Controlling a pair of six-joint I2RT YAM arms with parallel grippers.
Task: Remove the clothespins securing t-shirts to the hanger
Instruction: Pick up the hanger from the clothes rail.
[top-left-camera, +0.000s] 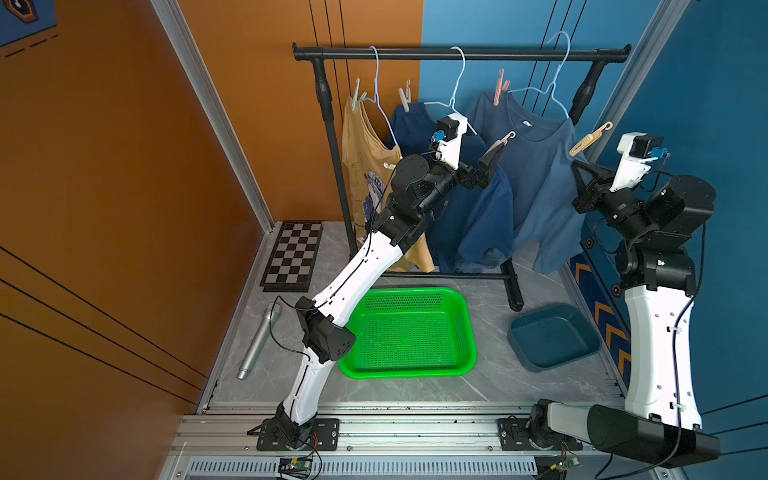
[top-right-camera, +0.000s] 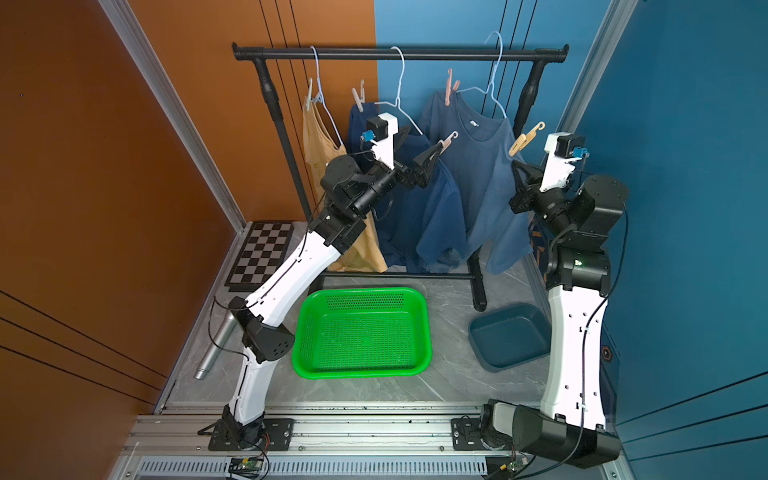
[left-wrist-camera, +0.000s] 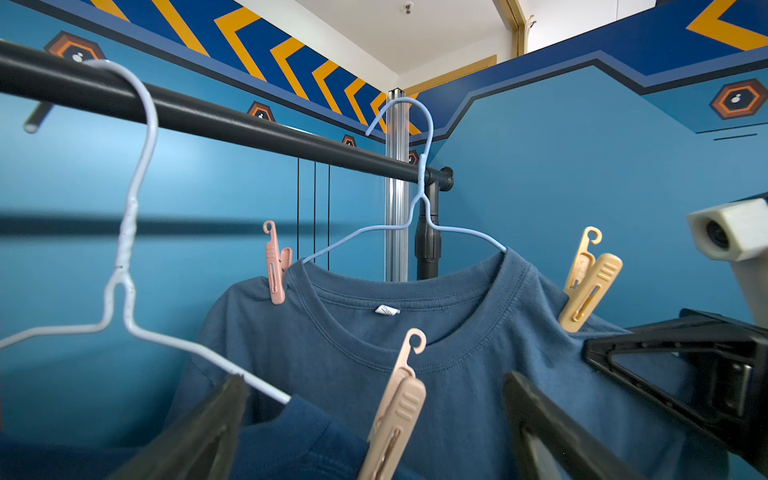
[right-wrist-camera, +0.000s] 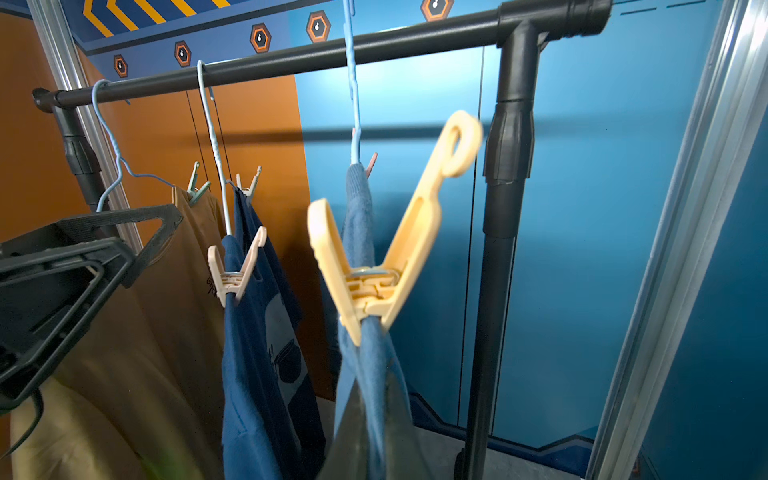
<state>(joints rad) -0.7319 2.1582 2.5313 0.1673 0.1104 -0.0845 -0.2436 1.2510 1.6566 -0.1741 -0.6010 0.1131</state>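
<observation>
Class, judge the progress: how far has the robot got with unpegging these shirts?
Done: nothing; the green basket holds no pins. In hand: the open left end effector straddles the beige clothespin on the navy t-shirt; the shut right end effector sits under the yellow clothespin on the slate-blue t-shirt. Remaining: every visible clothespin.

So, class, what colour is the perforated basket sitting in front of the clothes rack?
The basket is bright green; it shows best in a top view.

Both top views high, downward over the rail (top-left-camera: 415, 53); wrist views close, upward, slate-blue shirt (left-wrist-camera: 457, 365) in both.
</observation>
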